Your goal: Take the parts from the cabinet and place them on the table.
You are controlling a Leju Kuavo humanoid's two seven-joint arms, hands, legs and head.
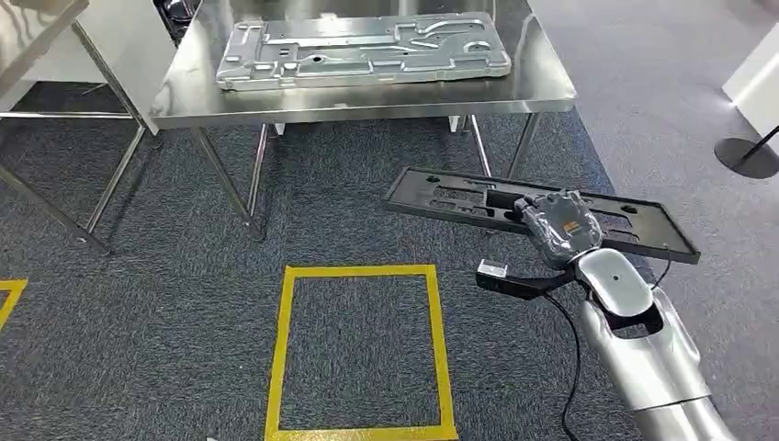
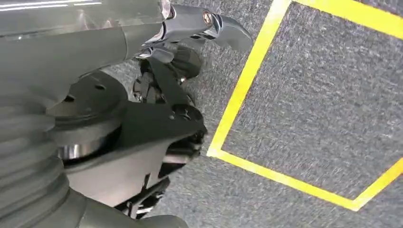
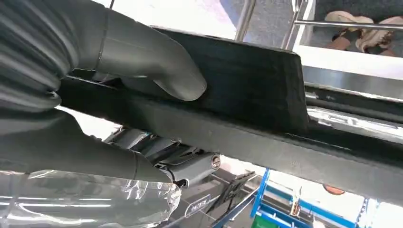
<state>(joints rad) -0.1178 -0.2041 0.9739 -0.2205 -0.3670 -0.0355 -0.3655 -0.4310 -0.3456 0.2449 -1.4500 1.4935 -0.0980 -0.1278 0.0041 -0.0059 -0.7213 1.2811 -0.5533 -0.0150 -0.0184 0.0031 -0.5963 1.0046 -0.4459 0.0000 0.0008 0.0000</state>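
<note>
A long black plastic part (image 1: pixel 441 197) with cut-outs hangs level above the carpet, just in front of the steel table (image 1: pixel 367 99). My right hand (image 1: pixel 560 225) grips it near its middle. The right wrist view shows the grey thumb (image 3: pixel 157 61) pressed on the upper face of the black part (image 3: pixel 256 80), with the other fingers underneath. A flat silver metal panel (image 1: pixel 363 50) lies on the table top. My left hand (image 2: pixel 157 109) hangs low over the carpet with nothing in it, thumb apart from the dark fingers.
A yellow tape square (image 1: pixel 358 271) marks the carpet before the table, and its tape (image 2: pixel 247 80) runs beside my left hand. A second steel table (image 1: pixel 37 28) stands at the far left. A dark round stand base (image 1: pixel 746 156) sits at the right.
</note>
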